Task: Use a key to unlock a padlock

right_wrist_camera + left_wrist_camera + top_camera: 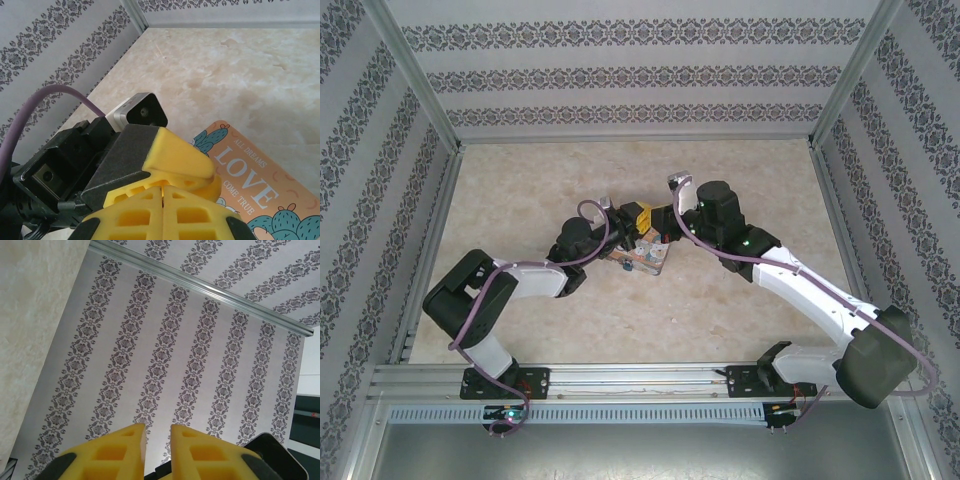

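1. Yellow foam fingers of my right pincer [162, 192] are pressed flat together with only a thin seam between them. Whether anything is pinched in that seam I cannot tell.
2. My left pincer [153, 427] is nearly closed. A narrow slot of patterned wall [165, 365] shows between its fingers, and it has hold of nothing I can see.
3. One left finger [175, 160] lies across the tips of my right pincer, close against them.
4. Both pincers meet high above the orange "LOVE" box [255, 190], which lies flat near the middle of the pale marbled table [750, 300].
5. The padlock and the key are too small to pick out among the crowded fingers over the box. I cannot tell where either lies, how its long axis runs, or which way it points.
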`<control>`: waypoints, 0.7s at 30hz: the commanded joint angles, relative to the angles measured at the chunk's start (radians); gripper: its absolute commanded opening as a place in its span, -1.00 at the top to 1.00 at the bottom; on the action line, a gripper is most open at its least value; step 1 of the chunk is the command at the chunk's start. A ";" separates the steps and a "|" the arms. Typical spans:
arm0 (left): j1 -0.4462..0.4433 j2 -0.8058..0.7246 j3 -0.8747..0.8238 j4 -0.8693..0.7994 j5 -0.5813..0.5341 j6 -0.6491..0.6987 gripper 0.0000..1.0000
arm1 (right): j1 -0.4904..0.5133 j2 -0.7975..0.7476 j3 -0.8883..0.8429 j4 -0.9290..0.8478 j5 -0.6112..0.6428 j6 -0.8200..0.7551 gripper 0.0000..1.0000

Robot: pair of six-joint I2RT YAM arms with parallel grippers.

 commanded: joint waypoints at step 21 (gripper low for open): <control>0.050 -0.210 0.031 -0.318 0.066 0.333 1.00 | -0.135 -0.122 -0.028 0.031 -0.159 0.089 0.39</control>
